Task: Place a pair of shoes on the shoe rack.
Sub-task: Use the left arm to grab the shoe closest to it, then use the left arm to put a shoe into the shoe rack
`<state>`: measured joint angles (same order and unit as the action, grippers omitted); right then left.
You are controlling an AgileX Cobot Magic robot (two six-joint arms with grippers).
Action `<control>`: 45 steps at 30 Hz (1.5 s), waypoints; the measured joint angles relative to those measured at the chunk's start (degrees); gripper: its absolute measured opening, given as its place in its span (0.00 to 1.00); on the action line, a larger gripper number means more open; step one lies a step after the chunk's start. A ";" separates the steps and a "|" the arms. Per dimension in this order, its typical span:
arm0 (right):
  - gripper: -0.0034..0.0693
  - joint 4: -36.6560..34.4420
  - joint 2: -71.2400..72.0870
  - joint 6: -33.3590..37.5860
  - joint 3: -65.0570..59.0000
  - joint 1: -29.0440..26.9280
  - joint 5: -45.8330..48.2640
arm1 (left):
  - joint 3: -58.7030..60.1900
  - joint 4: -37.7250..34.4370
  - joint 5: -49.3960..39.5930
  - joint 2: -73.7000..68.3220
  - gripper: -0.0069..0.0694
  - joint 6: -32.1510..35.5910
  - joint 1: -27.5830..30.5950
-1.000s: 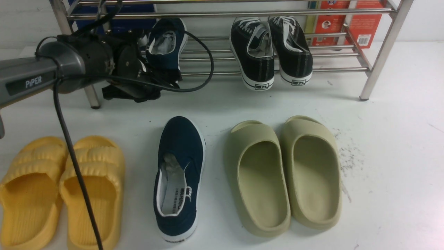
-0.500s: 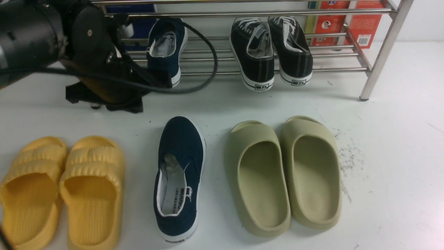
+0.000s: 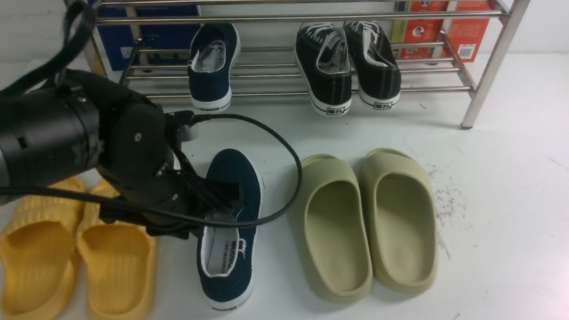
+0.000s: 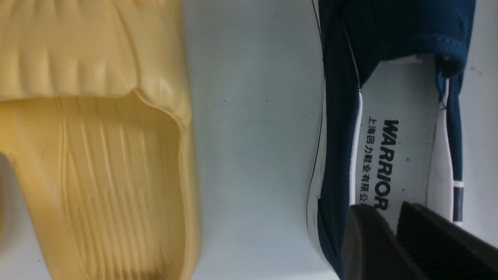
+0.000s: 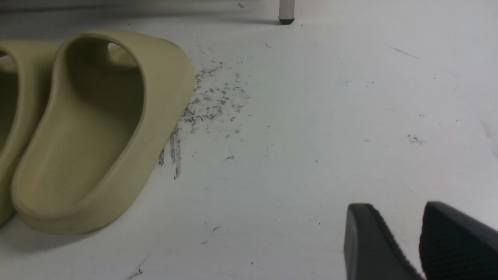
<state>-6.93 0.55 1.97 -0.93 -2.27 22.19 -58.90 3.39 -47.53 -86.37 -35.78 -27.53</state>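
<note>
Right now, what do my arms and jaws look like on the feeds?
The left arm is a glossy black cylinder with small screws; a black cable loops from it. The left gripper and right gripper have matte black wedge jaws, ribbed on an inner face.

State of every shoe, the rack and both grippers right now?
Shoe rack: upright, holds three shoes.
First navy shoe: on rack, heel outward.
Second navy shoe: on table, not racked.
Black sneakers: on rack.
Olive slides: on table.
Yellow slides: on table.
Left gripper: open, empty, over second navy shoe.
Right gripper: open, empty.
</note>
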 joint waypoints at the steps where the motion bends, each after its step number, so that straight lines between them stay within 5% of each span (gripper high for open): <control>1: 0.38 0.00 0.00 0.00 0.00 0.00 0.00 | 0.00 0.00 0.47 -0.83 0.39 0.00 0.00; 5: 0.38 0.00 0.00 0.00 0.00 0.00 0.00 | 0.00 0.00 2.03 -4.43 0.51 -0.14 0.00; 10: 0.38 0.00 0.00 0.00 0.00 0.00 0.00 | 0.00 0.00 2.99 -9.35 0.53 -0.14 0.00; 14: 0.38 0.00 0.00 0.00 0.00 0.00 0.00 | -0.19 -0.66 4.29 -13.15 0.41 -0.14 0.00; 20: 0.38 0.00 0.00 0.00 0.00 0.00 0.00 | -0.20 -1.40 3.85 -12.54 0.08 0.08 -0.20; 33: 0.38 0.00 0.00 0.00 0.00 0.00 0.00 | -3.71 -5.32 -1.31 3.59 0.09 2.63 -0.24; 45: 0.39 0.00 0.00 0.00 0.00 0.00 0.00 | -19.23 -5.52 -1.98 -6.85 0.09 8.87 -0.24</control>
<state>-6.93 0.55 1.97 -0.93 -2.27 22.19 -78.12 -2.13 -49.51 -93.22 -26.91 -27.77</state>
